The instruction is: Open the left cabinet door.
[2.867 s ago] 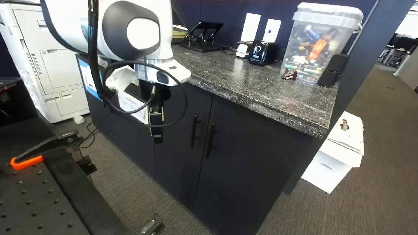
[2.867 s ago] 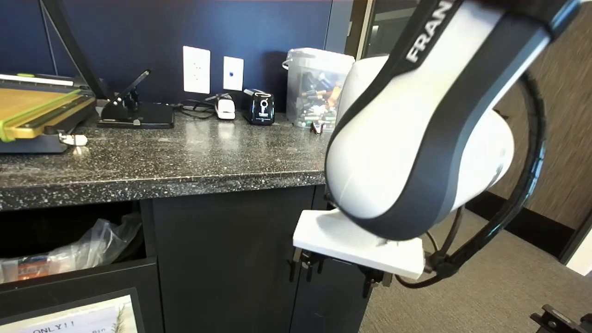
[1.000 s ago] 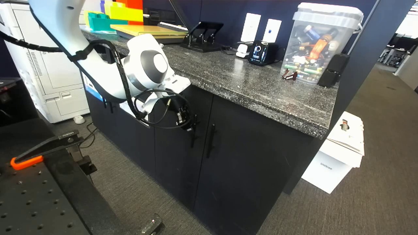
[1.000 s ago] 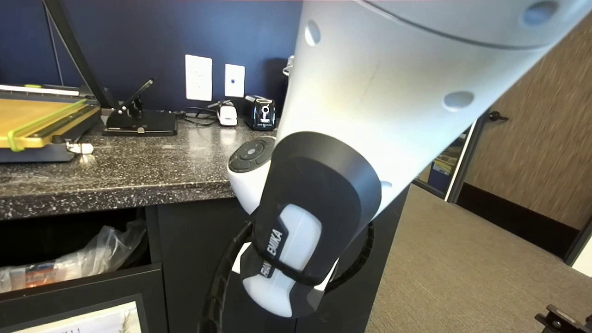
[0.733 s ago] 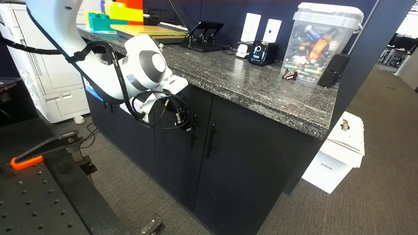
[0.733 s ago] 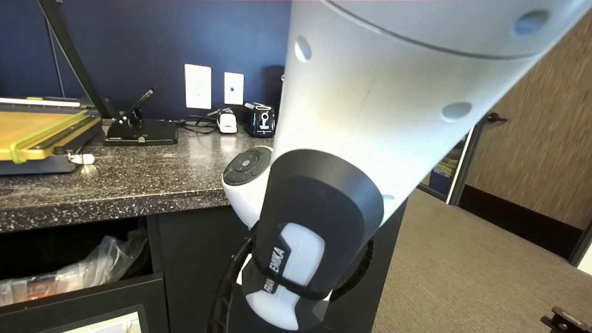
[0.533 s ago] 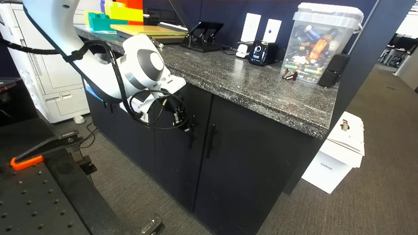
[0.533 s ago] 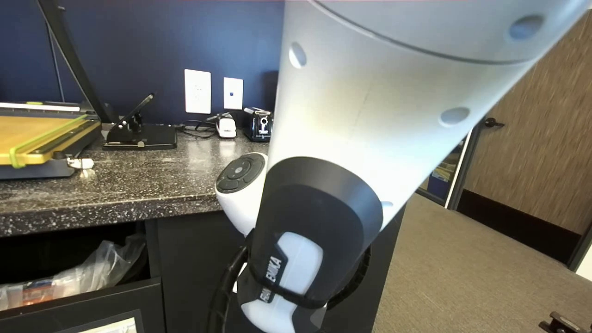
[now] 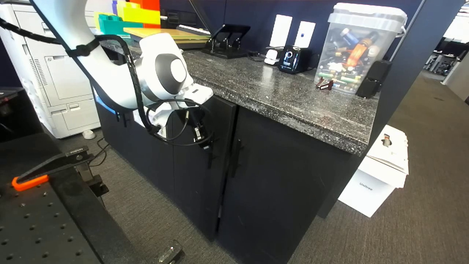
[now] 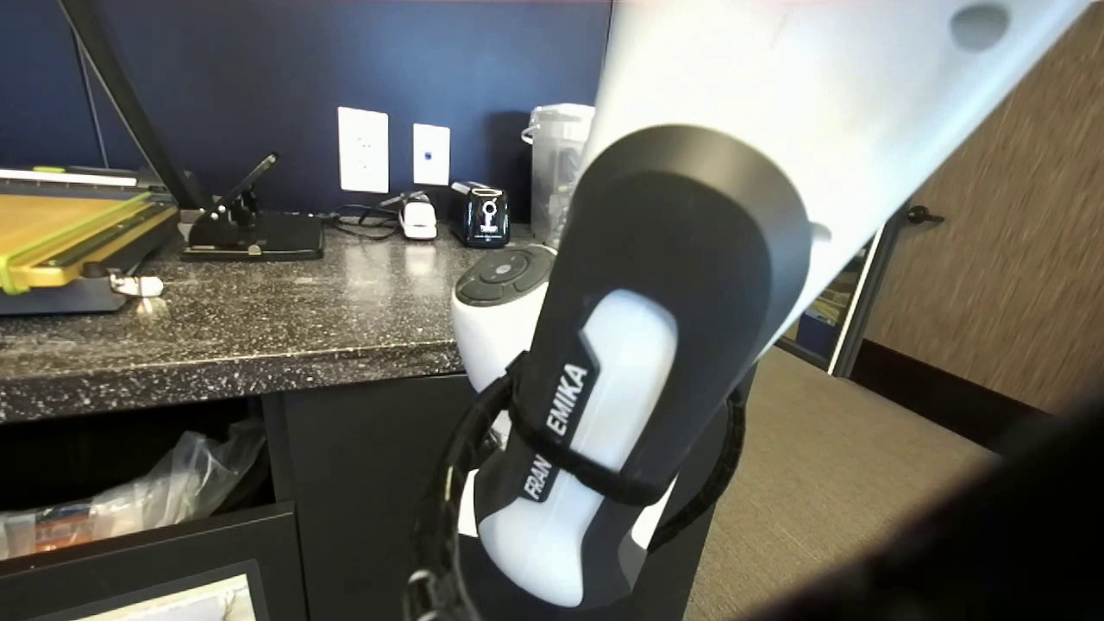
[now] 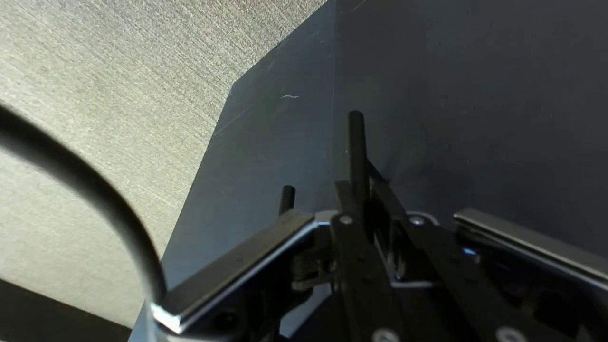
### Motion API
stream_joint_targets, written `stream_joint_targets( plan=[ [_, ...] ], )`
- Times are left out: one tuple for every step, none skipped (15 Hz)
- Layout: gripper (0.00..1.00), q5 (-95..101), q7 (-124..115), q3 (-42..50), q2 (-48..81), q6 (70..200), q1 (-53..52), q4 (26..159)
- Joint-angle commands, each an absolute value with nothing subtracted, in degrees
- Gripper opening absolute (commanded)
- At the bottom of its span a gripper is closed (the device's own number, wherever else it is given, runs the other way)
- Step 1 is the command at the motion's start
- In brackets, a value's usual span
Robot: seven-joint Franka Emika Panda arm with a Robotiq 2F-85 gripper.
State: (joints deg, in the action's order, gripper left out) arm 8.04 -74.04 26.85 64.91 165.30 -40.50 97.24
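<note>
The left cabinet door (image 9: 194, 183), a flat dark panel, stands slightly ajar in an exterior view, with a narrow dark gap along its right edge. In the wrist view its black bar handle (image 11: 357, 142) runs between the fingertips of my gripper (image 11: 362, 190), which is shut on it. The free end of the bar sticks out past the fingers. An exterior view shows the gripper (image 9: 207, 147) at the upper part of that handle, partly behind a looping cable. Elsewhere the arm hides the gripper and the handle; only part of the door (image 10: 362, 483) shows there.
The twin door (image 9: 271, 187) with its own bar handle (image 9: 236, 157) sits flush beside the gap. Above hangs the speckled countertop edge (image 9: 293, 123). A black perforated table (image 9: 44, 227) with a clamp lies in front. An open shelf bay (image 10: 129, 457) holds plastic bags.
Earlier the gripper was apart from the handle, left of it; now it is shut on it. Over the last half second the door's right edge has come outward, widening the gap beside the twin door.
</note>
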Motion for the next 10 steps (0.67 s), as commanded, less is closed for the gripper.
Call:
stream_joint_targets(
  plan=[
    [0.04, 8.8, -65.0, 21.6, 55.0, 170.1, -39.7, 107.5],
    [0.04, 8.4, -63.5, 20.7, 54.8, 171.2, -39.8, 108.8],
    [0.04, 7.9, -62.4, 20.0, 54.4, 171.9, -40.6, 110.3],
    [0.04, 7.6, -61.0, 19.5, 53.2, 172.0, -41.4, 112.1],
    [0.04, 7.5, -59.4, 19.0, 51.8, 171.5, -41.7, 113.8],
    [0.04, 7.4, -57.7, 18.3, 50.3, 170.7, -42.0, 115.4],
    [0.04, 7.4, -55.9, 17.5, 48.7, 169.5, -42.3, 117.1],
    [0.04, 7.3, -54.1, 16.4, 47.2, 168.2, -42.4, 118.4],
    [0.04, 7.3, -51.8, 14.9, 45.8, 166.6, -41.7, 119.3],
    [0.04, 7.3, -49.7, 13.2, 44.5, 164.7, -41.1, 120.0]
  ],
)
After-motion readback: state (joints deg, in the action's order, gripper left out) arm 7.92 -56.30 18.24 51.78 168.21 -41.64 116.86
